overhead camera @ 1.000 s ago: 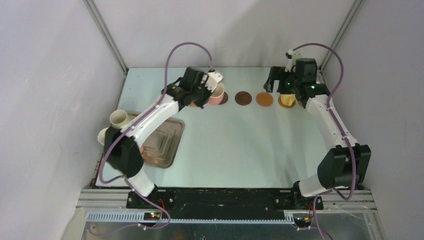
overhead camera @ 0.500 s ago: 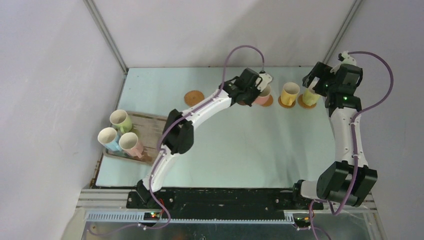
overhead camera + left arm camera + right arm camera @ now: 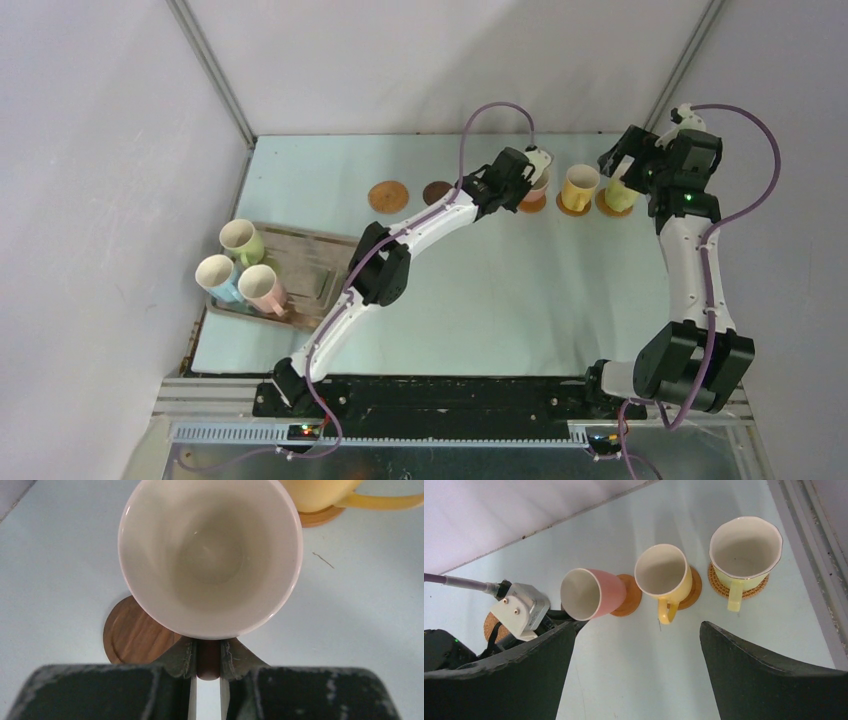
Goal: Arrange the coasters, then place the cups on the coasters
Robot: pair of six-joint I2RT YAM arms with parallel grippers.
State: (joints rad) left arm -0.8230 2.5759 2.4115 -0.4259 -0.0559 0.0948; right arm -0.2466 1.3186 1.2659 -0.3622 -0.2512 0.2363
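Surface (image 3: 480, 290): the tray (image 3: 330, 268) at its left edge carries the light green cup (image 3: 240, 240), the blue cup (image 3: 217, 274) and the pale pink cup (image 3: 260, 285).

My left end effector (image 3: 209, 656) is clamped on the handle of the salmon pink cup (image 3: 586, 594). That cup is tilted over an orange-brown coaster (image 3: 629, 602); I cannot confirm its base is seated.

My right end effector (image 3: 634, 670) is spread wide and empty, above the yellow cup (image 3: 663, 575) and the pale yellow-green cup (image 3: 744, 547). Each of these stands on its own coaster.

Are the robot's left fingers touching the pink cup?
Touching. The left wrist view shows the left fingers squeezed shut on the handle of the salmon pink mug with the white inside.
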